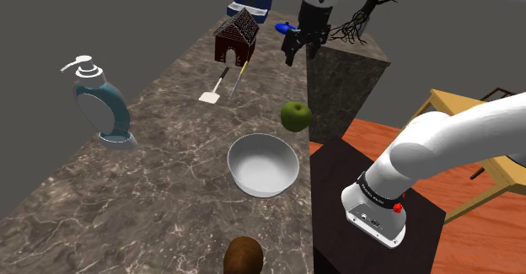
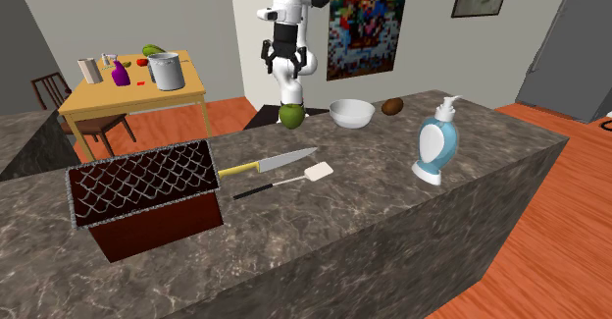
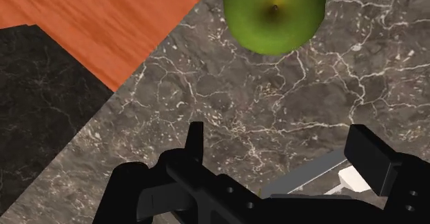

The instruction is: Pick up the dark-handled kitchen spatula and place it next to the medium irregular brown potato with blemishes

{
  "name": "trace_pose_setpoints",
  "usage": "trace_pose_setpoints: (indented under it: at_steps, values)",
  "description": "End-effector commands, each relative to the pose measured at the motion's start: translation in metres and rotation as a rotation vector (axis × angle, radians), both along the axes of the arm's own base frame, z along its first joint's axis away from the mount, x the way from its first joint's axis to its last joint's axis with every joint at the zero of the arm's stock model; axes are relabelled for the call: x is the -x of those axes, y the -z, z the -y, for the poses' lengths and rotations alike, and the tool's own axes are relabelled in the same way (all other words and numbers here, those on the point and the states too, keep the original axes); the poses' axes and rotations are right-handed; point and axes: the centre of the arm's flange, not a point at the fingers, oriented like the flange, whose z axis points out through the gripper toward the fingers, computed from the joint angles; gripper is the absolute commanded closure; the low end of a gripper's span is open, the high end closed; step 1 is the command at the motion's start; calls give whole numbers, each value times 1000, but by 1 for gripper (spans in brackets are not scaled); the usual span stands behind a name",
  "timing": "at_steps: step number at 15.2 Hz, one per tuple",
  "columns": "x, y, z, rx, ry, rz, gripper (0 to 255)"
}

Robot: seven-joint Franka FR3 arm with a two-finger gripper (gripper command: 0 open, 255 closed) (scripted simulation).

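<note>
A white bowl (image 1: 263, 164) sits in the middle of the marble bench (image 1: 152, 179). A green apple (image 1: 296, 116) is at 1 o'clock from the bowl, and a brown potato (image 1: 244, 255) is at 6 o'clock. A blue and white soap bottle (image 1: 99, 104) stands at 9 o'clock. The spatula (image 1: 216, 85) lies at 11 o'clock, with a knife (image 1: 238, 80) just beside it. A little brown house (image 1: 236, 39) stands at 12 o'clock from the spatula. The black end effector (image 1: 301, 51) hangs in the air at 12 o'clock from the apple, fingers apart.

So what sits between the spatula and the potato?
In the shoulder view, the white bowl sits between spatula and potato; the green apple lies just aside.
</note>
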Motion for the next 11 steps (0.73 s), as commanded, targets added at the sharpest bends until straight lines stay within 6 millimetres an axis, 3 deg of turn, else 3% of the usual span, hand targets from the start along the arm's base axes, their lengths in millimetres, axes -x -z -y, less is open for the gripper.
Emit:
trace_pose_setpoints:
  at_steps: [1, 11]
  values:
    - [-21, 18, -12, -9, 65, 5, 0]
    - [-127, 81, -57, -44, 367, 25, 0]
